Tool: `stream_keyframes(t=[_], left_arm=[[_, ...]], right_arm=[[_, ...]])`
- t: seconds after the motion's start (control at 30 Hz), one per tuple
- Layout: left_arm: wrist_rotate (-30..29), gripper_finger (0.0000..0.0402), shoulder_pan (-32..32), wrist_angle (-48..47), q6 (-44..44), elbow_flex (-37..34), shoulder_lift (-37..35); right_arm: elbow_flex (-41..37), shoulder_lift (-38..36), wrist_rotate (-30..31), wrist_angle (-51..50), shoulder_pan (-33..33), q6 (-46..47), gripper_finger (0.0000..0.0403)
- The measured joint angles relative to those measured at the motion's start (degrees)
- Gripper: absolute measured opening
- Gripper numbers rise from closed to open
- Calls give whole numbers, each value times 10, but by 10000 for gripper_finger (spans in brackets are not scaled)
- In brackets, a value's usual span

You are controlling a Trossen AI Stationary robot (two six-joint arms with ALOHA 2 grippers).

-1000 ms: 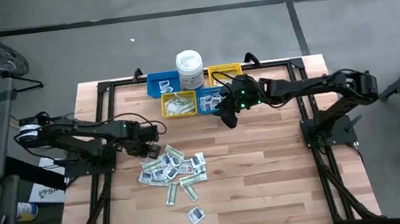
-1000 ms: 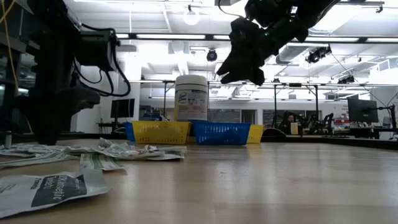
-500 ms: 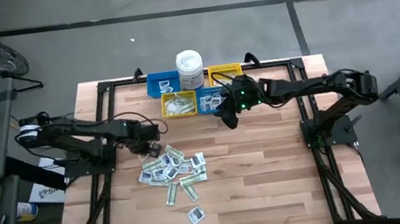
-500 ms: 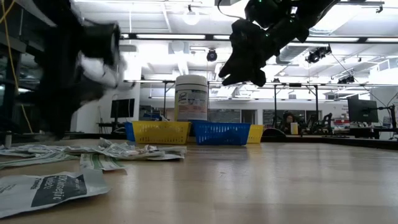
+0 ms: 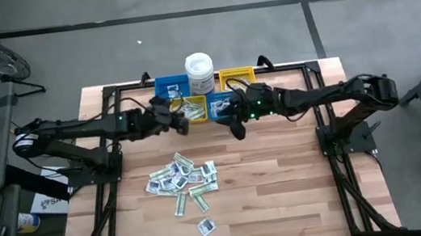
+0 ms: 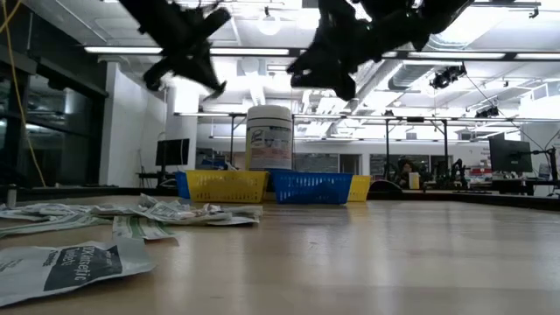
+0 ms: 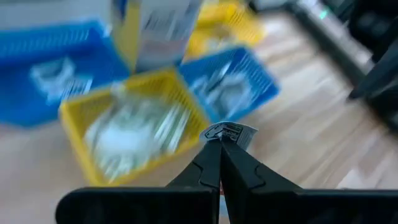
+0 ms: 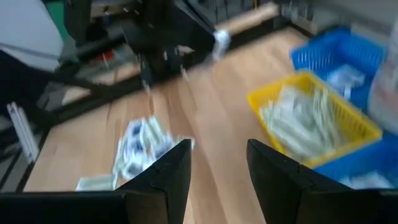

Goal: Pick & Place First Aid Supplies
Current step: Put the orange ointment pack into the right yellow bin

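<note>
The left gripper [image 5: 180,119] hangs in the air at the near side of the yellow bin [image 5: 189,110], its fingers [image 7: 214,165] pressed together on a small white packet [image 7: 227,132] with dark print, which sticks out past the tips. In the left wrist view the yellow bin [image 7: 134,134] lies just ahead of those tips and holds pale strips, with a blue bin [image 7: 239,84] touching it on one side. The right gripper [image 5: 236,128] hovers on the other side of the yellow bin, beside that blue bin [image 5: 218,109], and nothing is held: its two fingers [image 8: 166,174] stand apart with bare table [image 8: 211,124] showing between them. The pile [image 5: 182,179] of first aid packets, white squares mixed with green-and-white strips, lies on the table [image 5: 284,182] on the near side of the yellow bin, well apart from it, and one lone packet [image 5: 206,227] lies nearer still to the table's front edge. Behind the yellow bin stand a white tub [image 5: 200,73], flanked by a second blue bin [image 5: 170,86] and a second yellow one [image 5: 237,75]. In the low view both grippers [image 6: 188,66] [image 6: 324,70] show dark above the table, clear of the tub [image 6: 269,136], and the packets [image 6: 131,213] spread flat on the wood in the foreground.
</note>
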Motion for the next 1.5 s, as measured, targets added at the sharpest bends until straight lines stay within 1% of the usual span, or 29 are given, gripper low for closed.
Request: stream_keyframes(t=[0.1,0.23,0.37,0.43,0.5,0.77,0.9,1.2,1.4,1.5], left_arm=[[-22,0,0,77,44,8,0],[-36,0,0,154,76,9,1],[-37,0,0,197,101,9,7],[-38,0,0,214,102,9,9],[-39,0,0,219,102,9,12],[-38,0,0,227,106,9,16],[-38,0,0,226,106,9,17],[-38,0,0,226,111,9,17],[-36,0,0,224,111,9,17],[-37,0,0,224,111,9,17]], right_arm=[[0,0,52,43,23,-19,149],[0,0,146,93,50,-41,149],[0,0,225,137,68,-51,149],[0,0,242,154,71,-51,149],[0,9,251,175,72,-51,149],[0,70,253,258,71,-17,149],[5,94,254,283,71,-16,149],[67,157,248,284,67,-16,149],[83,166,254,275,51,-14,149],[83,166,246,259,43,8,142]])
